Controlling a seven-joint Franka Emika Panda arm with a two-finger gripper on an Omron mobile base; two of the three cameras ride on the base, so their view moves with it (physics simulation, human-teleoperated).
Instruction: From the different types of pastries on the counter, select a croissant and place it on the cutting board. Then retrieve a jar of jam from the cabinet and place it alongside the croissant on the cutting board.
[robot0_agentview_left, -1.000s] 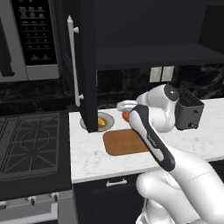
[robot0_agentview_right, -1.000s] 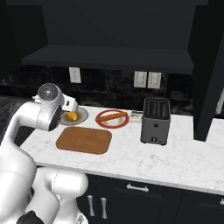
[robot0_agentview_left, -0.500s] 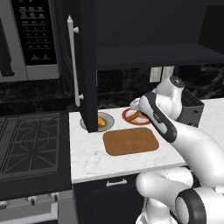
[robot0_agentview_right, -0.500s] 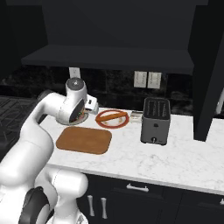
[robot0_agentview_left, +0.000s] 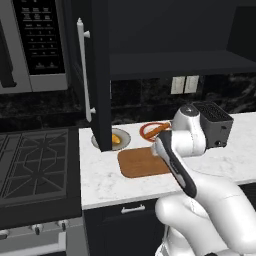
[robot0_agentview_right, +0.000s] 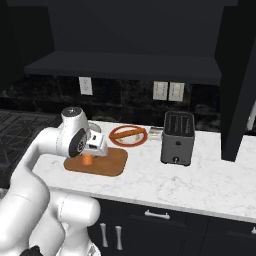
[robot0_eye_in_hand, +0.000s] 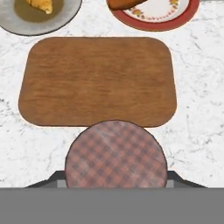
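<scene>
Gripping the jar of jam (robot0_agentview_right: 87, 159) tight, the gripper (robot0_agentview_right: 89, 156) is hanging right over the cutting board (robot0_eye_in_hand: 98, 81), and the croissant (robot0_eye_in_hand: 40, 5) is sitting on its grey plate (robot0_eye_in_hand: 43, 24) beside the board.

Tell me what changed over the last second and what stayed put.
The arm swung the gripper, shut on the jam jar, from over the grey plate toward the cutting board; it now hangs above the board's near edge. The croissant stays on its grey plate, the long pastry on the red-rimmed plate, the toaster unmoved.
</scene>
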